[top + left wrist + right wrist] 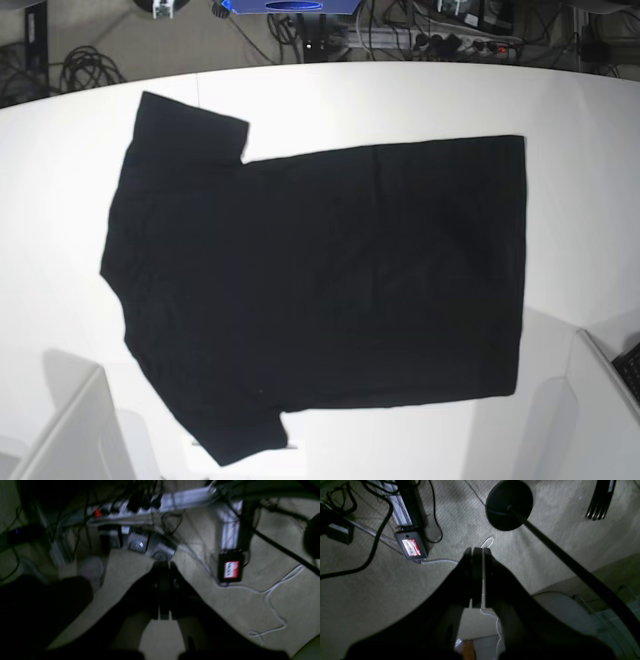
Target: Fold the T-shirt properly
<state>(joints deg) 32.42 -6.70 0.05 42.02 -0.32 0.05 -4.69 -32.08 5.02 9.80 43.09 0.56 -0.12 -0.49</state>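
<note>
Across the white table [330, 103], the black T-shirt [330, 280] was spread flat; both grippers [163, 590] [477, 577] were closed.

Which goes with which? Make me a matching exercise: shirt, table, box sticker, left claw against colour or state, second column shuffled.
Column 1
1. Shirt
2. Table
3. Box sticker
4. Left claw

Column 2
A. Red and white
B. Shut
C. Plain black side up, spread flat
D. White

Pairs: 1-C, 2-D, 3-A, 4-B
</note>
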